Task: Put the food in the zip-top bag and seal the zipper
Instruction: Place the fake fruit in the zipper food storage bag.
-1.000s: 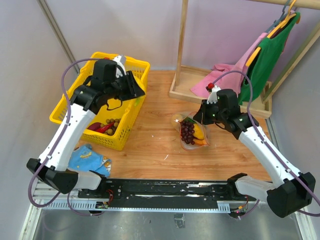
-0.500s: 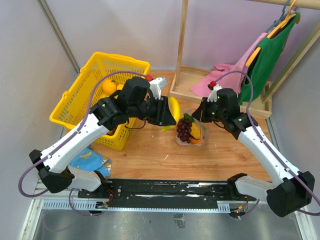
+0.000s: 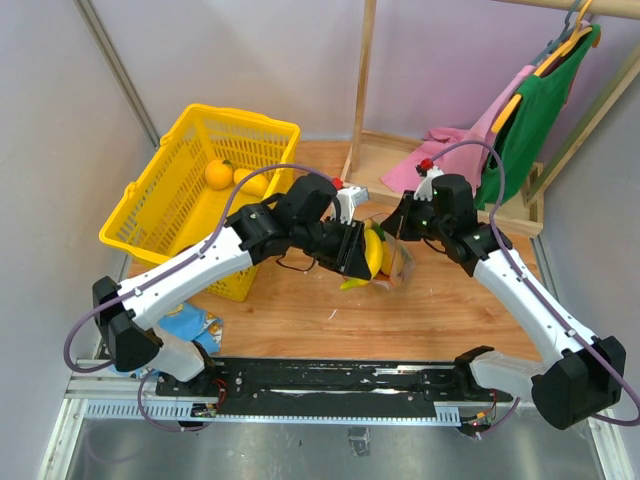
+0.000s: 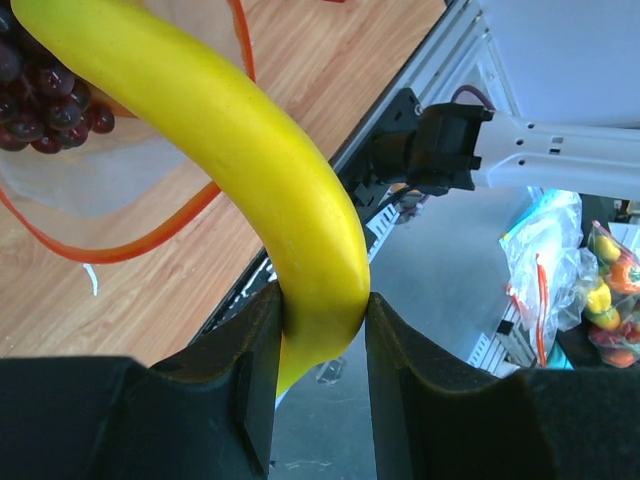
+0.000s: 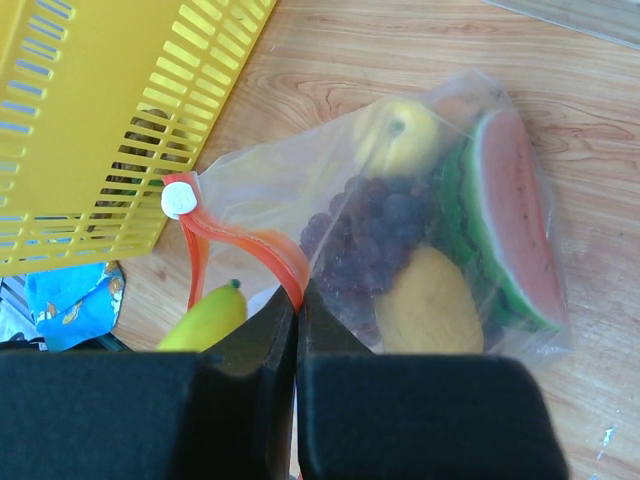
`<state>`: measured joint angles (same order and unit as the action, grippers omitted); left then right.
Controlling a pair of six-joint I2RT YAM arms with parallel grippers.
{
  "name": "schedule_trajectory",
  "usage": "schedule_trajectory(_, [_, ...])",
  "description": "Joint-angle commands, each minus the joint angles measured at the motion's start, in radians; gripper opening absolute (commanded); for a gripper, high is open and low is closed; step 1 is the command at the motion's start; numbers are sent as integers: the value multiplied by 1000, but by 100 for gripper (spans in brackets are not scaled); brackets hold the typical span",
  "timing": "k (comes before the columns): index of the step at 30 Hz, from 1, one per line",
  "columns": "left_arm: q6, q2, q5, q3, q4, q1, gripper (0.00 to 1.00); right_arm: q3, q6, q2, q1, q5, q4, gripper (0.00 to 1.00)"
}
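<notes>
Wooden table (image 3: pixel 300 300) carries the zip-top bag (image 5: pixel 270 190), part filled. My left tool (image 4: pixel 320 310) grips the banana (image 4: pixel 230 150) by one end, aimed at the mouth that my right tool (image 5: pixel 297 305), pinched on the red zipper (image 5: pixel 245 238), holds open.

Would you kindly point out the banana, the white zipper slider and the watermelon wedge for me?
banana (image 4: pixel 230 140): left wrist view, middle of its curved yellow body.
white zipper slider (image 5: pixel 177 200): right wrist view, centre of the slider.
watermelon wedge (image 5: pixel 510 230): right wrist view, its red flesh.
</notes>
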<state>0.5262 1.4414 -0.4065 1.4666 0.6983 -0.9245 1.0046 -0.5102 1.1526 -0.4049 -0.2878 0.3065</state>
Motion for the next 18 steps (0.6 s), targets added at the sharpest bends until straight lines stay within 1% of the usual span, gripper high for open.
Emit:
schedule_trajectory(1, [-16,37,-25,-14,-40,-8,0,13,-27,-2,12,-19,-63,1])
schedule_trajectory(5, [-33,92,44,22,-21,-8,0,9,-30,1,12,-43,-64,1])
schedule_trajectory(11, [-31,206,225,133,55,-8,0,-9,-42,-12,12,-72,-63,1])
schedule_trajectory(18, [-23,310,378,231,85,-8,0,-16,-45,-30,9,-97,-53,1])
